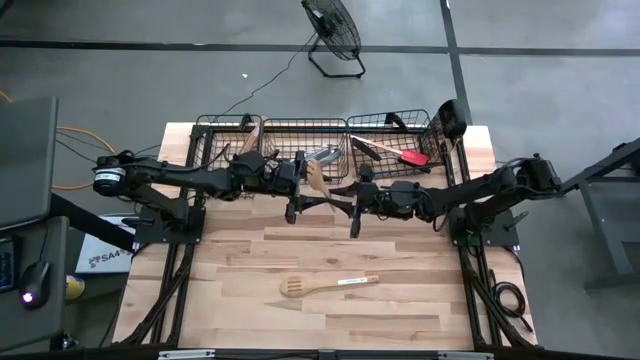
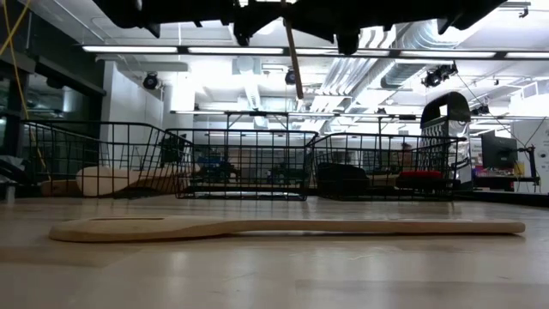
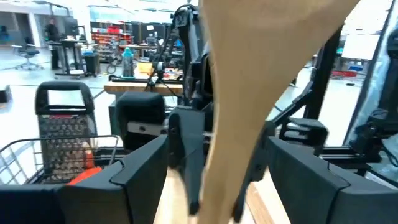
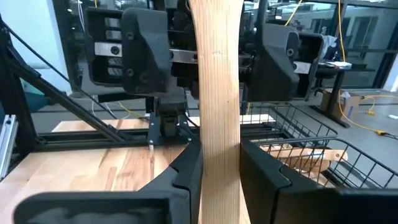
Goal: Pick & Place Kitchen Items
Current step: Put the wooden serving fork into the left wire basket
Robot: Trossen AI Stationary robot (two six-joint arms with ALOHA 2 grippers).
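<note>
A pale wooden spoon (image 1: 317,180) stands roughly upright in the air over the table's middle, just in front of the baskets. Its broad head is up and its thin handle end (image 2: 295,69) points down. My right gripper (image 4: 221,180) is shut on its handle. Facing it from the table's left, my left gripper (image 3: 224,186) is open, with one finger (image 3: 140,177) on each side of the wood and a gap to it on both sides. A slotted wooden spatula (image 1: 326,285) lies flat on the table near the front. My right gripper pinches the spoon's handle (image 4: 219,146) between its two fingers (image 4: 186,171). The fingers come level from the table's right and lie across the handle. The spoon stands about upright, lifted clear of the table, head above the fingers and handle end below.
Three black wire baskets (image 1: 320,125) stand in a row along the far edge. The left one holds wooden utensils (image 1: 250,135), the middle one silver metal (image 1: 325,155), the right one a red-headed spatula (image 1: 413,157). A box grater (image 1: 450,120) stands at the far right.
</note>
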